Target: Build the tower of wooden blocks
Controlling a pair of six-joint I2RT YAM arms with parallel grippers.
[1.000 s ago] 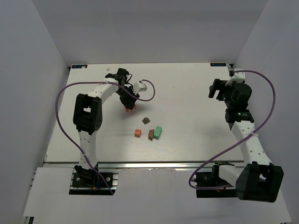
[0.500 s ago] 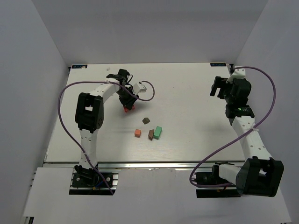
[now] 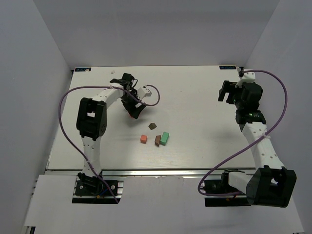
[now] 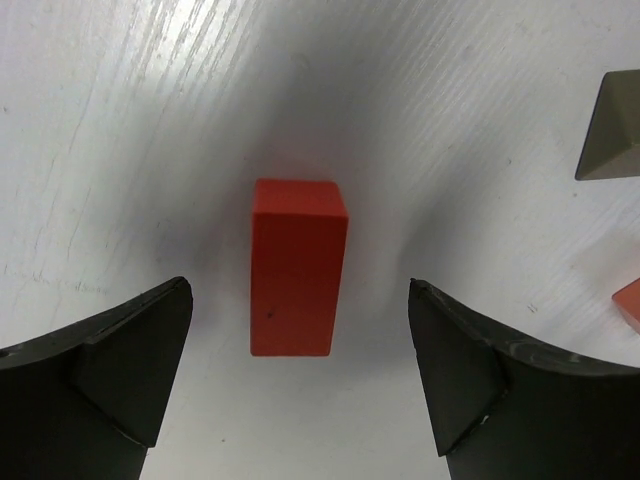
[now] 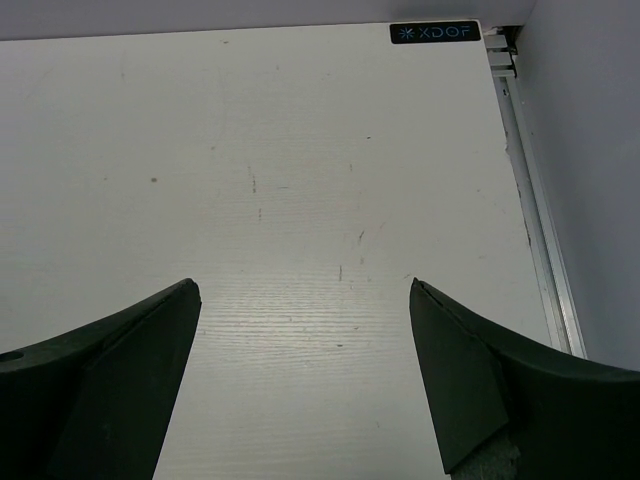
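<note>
Here, a plain red rectangular block (image 4: 298, 235) is seen lying on the white table (image 4: 150, 120), a dark brown piece (image 4: 610, 130) near it. It is flanked, untouched, by the left gripper (image 4: 298, 292), fingers spread wide. The right gripper (image 5: 302, 290) is likewise spread, gripping nothing.

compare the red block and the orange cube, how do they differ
Shape: the red block is an elongated box; the orange cube looks roughly equal-sided.
Colour: the red block is a deep red; the orange cube is a lighter orange.
Place: the red block sits between the left gripper's open jaws, not gripped; the orange cube lies in the open with no gripper over it.
Shared: both rest on the table, and neither is stacked on another piece.
</note>
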